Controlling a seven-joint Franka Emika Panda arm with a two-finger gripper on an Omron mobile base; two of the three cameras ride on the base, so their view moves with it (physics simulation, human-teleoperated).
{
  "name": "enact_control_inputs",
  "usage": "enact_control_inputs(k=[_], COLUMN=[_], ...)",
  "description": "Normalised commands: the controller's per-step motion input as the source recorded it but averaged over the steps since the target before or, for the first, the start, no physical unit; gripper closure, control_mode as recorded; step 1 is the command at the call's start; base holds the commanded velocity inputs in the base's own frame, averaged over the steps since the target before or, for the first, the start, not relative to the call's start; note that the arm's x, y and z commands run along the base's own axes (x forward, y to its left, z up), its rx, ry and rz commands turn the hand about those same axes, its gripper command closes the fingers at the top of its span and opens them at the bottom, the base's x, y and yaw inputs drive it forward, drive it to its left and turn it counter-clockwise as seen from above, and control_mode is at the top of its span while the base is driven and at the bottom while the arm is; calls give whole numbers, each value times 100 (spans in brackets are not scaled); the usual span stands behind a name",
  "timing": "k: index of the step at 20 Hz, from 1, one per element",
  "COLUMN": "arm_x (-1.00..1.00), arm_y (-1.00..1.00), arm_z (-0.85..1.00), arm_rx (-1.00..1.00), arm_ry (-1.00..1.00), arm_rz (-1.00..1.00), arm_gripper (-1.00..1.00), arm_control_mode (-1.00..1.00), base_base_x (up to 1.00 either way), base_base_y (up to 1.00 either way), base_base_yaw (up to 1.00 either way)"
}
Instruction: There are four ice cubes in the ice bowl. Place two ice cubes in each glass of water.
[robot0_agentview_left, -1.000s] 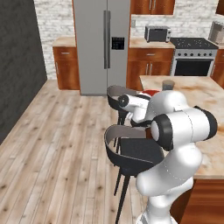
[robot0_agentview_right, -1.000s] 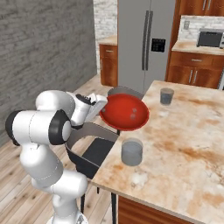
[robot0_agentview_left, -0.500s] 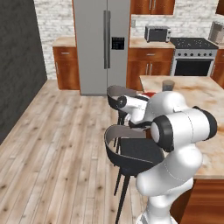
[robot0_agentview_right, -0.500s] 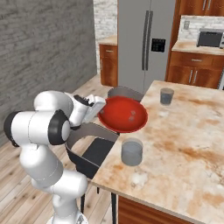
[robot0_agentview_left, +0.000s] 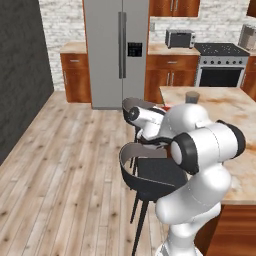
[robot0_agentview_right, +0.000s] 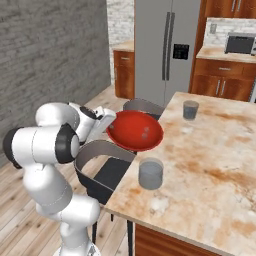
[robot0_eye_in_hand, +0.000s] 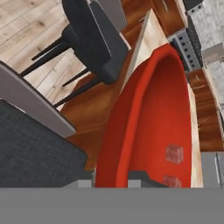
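The red ice bowl is held tilted in the air, off the near left edge of the island counter. My gripper is shut on its left rim. In the hand view the ice bowl looms close, with its rim between my gripper's fingers. Two pale ice cubes lie inside near the rim. One glass of water stands on the counter just in front of the bowl. The other glass of water stands farther back, and it also shows in the left base view.
Two dark bar stools stand along the counter's left side, one under my arm and one behind the bowl. The marble counter stretches right. A steel fridge and wooden cabinets line the back wall.
The bowl, held at its rim, has shifted slightly left away from the counter. The glasses have not moved.
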Motion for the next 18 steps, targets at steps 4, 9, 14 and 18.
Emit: enact_control_inputs(k=[4,9,14,18], arm_x=[30,11,-11,16], arm_y=[0,0,0,0], arm_z=[-5,0,0,1], arm_rx=[10,12,11,9], arm_ry=[0,0,-1,-1], arm_rz=[-1,-5,-12,-7], arm_gripper=[100,100,100,100], arm_control_mode=[-100,-100,-100,-100], base_base_x=[0,0,0,0], base_base_y=[0,0,0,0], base_base_yaw=[0,0,0,0])
